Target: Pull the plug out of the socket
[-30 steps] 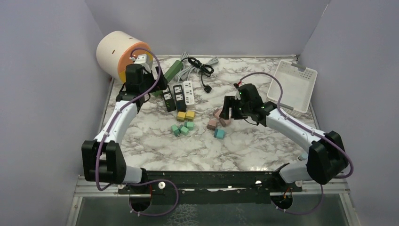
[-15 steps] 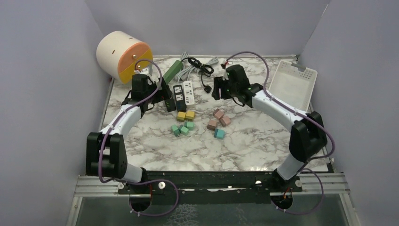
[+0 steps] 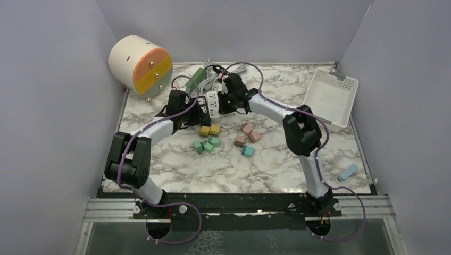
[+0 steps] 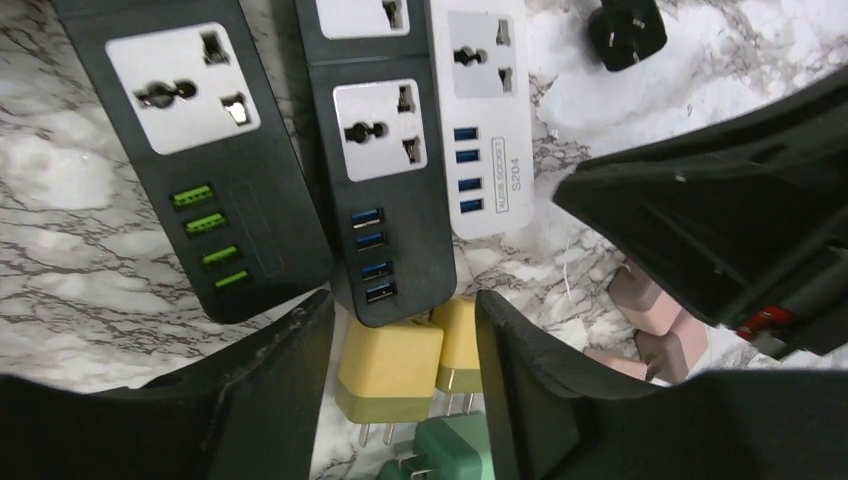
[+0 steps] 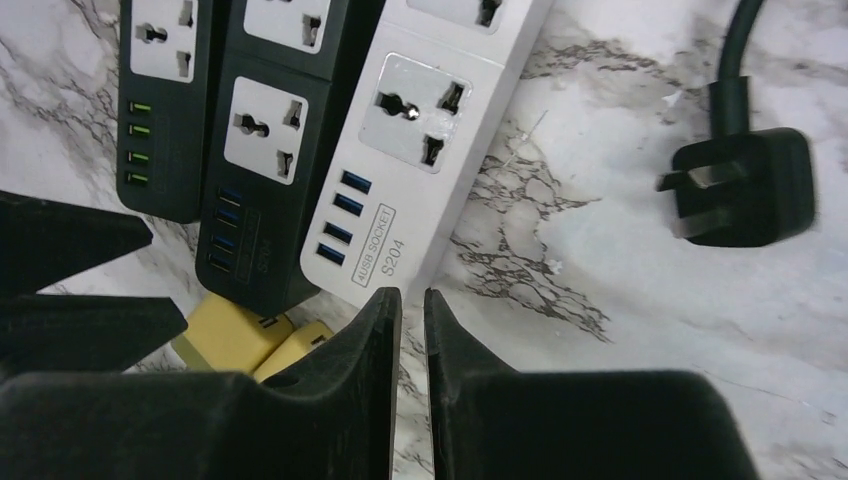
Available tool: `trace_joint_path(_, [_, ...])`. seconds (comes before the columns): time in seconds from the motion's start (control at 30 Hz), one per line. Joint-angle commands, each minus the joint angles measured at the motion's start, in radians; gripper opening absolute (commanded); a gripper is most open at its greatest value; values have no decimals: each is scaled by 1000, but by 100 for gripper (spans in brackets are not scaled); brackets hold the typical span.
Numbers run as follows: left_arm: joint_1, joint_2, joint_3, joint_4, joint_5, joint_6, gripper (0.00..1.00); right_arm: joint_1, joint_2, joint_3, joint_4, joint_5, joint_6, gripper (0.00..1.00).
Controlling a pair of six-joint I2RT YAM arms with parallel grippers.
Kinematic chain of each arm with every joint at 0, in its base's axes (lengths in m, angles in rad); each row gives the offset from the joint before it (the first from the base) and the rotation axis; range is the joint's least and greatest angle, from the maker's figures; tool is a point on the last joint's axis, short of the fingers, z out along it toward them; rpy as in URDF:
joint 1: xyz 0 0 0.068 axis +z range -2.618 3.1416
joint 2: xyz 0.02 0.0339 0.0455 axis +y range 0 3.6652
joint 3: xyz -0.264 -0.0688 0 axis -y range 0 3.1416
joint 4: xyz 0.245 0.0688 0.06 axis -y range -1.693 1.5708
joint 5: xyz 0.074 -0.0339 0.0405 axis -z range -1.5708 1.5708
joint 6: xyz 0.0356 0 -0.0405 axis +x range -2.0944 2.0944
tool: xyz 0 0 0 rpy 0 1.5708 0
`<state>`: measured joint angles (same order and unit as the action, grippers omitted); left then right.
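Three socket strips lie side by side: a dark one with green USB ports (image 4: 190, 150), a dark one with blue ports (image 4: 385, 170) and a white one (image 5: 420, 130). Every socket that shows is bare. A black plug (image 5: 735, 190) on a cable lies loose on the marble right of the white strip. My left gripper (image 4: 405, 300) is open, its fingers flanking the near end of the blue-port strip and a yellow adapter (image 4: 390, 370). My right gripper (image 5: 411, 295) is shut on nothing, tips at the white strip's near end. In the top view both grippers (image 3: 198, 116) (image 3: 219, 103) cover the strips.
Green (image 3: 207, 144), pink (image 3: 247, 133) and blue (image 3: 248, 151) adapters lie just in front of the strips. A cream and orange drum (image 3: 141, 64) stands back left, a white basket (image 3: 330, 95) back right. A green strip and coiled cables (image 3: 213, 74) lie behind.
Both arms have swung inward and now meet over the strips. The right gripper has closed. The left gripper's fingers have narrowed around the strip's end.
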<state>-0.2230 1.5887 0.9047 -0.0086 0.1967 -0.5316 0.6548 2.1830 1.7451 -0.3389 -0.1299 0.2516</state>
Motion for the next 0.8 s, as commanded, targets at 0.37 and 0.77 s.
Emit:
trace_joint_path(0.37, [-12,136,46,-6,-16,31,30,40,117,123,-146,-91,-33,13])
trace_joint_path(0.77, [-10,282,157,-4,-40,28,22,41,128,147,-193,-91,-43,13])
